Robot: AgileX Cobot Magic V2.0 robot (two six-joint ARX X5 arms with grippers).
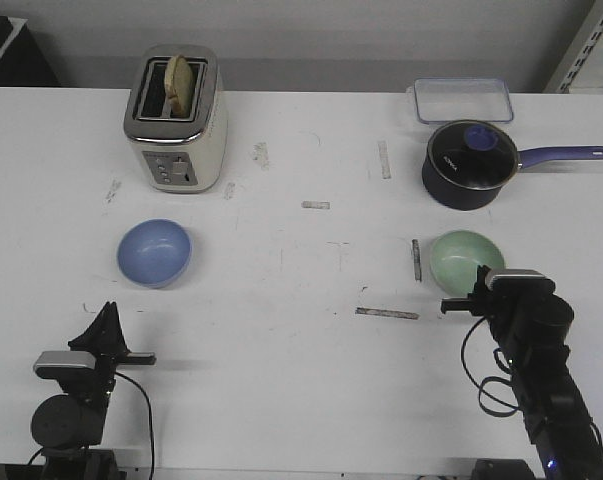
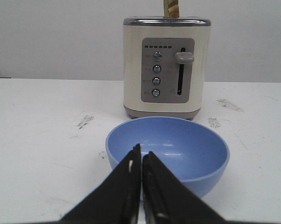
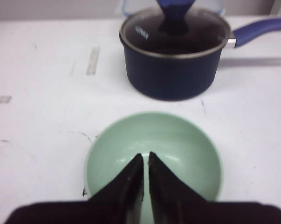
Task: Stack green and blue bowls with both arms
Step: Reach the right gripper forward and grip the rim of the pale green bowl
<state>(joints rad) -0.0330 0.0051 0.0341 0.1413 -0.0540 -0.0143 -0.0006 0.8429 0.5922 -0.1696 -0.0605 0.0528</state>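
Note:
The blue bowl (image 1: 154, 252) stands upright on the left of the white table, in front of the toaster. My left gripper (image 1: 108, 312) sits nearer than the bowl and apart from it, pointing at it. In the left wrist view the blue bowl (image 2: 187, 144) lies just past my left gripper (image 2: 141, 152), which is shut and empty. The green bowl (image 1: 466, 258) stands on the right, in front of the saucepan. My right gripper (image 1: 478, 298) hovers at its near rim. The right wrist view shows my right gripper (image 3: 145, 157) shut and empty over the green bowl (image 3: 189, 154).
A cream toaster (image 1: 176, 120) holding a slice of toast stands at the back left. At the back right are a dark navy saucepan (image 1: 468, 165) with a glass lid and a clear container (image 1: 461, 100). Tape strips (image 1: 386, 313) mark the table.

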